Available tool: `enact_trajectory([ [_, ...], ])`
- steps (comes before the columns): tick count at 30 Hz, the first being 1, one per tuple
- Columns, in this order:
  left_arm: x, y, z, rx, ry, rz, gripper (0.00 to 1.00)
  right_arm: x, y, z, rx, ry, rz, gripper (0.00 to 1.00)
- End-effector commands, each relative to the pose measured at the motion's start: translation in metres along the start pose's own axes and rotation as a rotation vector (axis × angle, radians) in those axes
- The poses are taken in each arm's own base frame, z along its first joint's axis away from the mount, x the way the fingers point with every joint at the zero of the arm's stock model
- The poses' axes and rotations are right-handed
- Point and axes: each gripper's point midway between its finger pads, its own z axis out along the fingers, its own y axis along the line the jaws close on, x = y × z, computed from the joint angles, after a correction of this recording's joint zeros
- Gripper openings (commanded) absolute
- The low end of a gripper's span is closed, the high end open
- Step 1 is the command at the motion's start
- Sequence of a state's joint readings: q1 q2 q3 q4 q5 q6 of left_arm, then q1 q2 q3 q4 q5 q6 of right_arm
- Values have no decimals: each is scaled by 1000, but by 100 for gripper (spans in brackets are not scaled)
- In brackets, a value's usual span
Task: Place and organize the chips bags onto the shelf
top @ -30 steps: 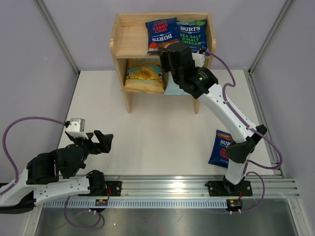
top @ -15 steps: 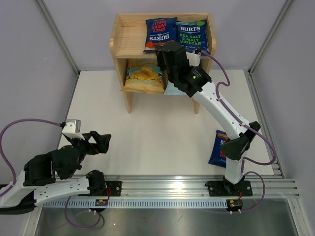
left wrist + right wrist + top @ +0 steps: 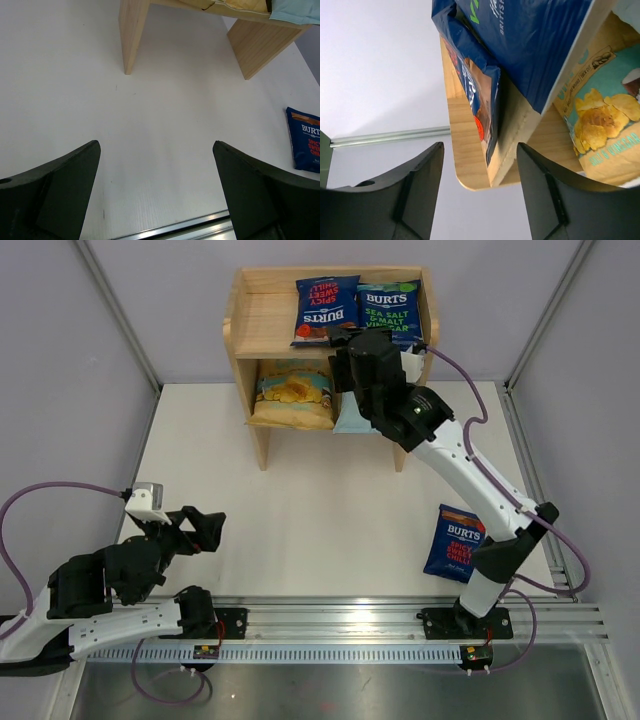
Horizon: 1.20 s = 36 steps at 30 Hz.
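The spicy chilli bag (image 3: 327, 308) and sea salt bag (image 3: 390, 310) are lying side by side on the upper tier of the shelf (image 3: 262, 315) at the table's (image 3: 300, 500) 12 o'clock, with the yellow-and-teal bag (image 3: 293, 392) and pale blue bag (image 3: 350, 418) below; a third BURTS bag (image 3: 453, 542) is lying at 4 o'clock. The right arm is stretching to the shelf front, and only its wrist view is showing the right gripper (image 3: 479, 150) parted and empty. The left gripper (image 3: 155, 145) is hovering wide open at 8 o'clock

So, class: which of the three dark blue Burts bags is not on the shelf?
The orange-topped one, flat on the table by the right arm; the other two lie on the shelf's top tier.
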<state>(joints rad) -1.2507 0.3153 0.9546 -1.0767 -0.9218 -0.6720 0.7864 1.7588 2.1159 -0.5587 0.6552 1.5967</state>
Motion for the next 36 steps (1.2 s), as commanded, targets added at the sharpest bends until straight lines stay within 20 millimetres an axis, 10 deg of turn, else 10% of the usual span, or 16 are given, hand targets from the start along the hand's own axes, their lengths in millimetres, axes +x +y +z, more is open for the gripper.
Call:
enact_trajectory([
  [1,-8,6,0,-30,-41,-44,99,-15,29,-35,-78,33,6,68],
  [12,-9,6,2,-58,-41,-28,99,21,32,-92,-281,382,-129,99],
  [19,-13,9,1,-76,-49,-33,99,0,13,-164,-460,493,-502,99],
  [24,-14,11,1,-89,-48,-20,99,1,-75,-181,-320,671,-815,99],
  [36,-8,6,11,-148,-4,58,99,-129,-241,-160,279,423,-1205,99],
])
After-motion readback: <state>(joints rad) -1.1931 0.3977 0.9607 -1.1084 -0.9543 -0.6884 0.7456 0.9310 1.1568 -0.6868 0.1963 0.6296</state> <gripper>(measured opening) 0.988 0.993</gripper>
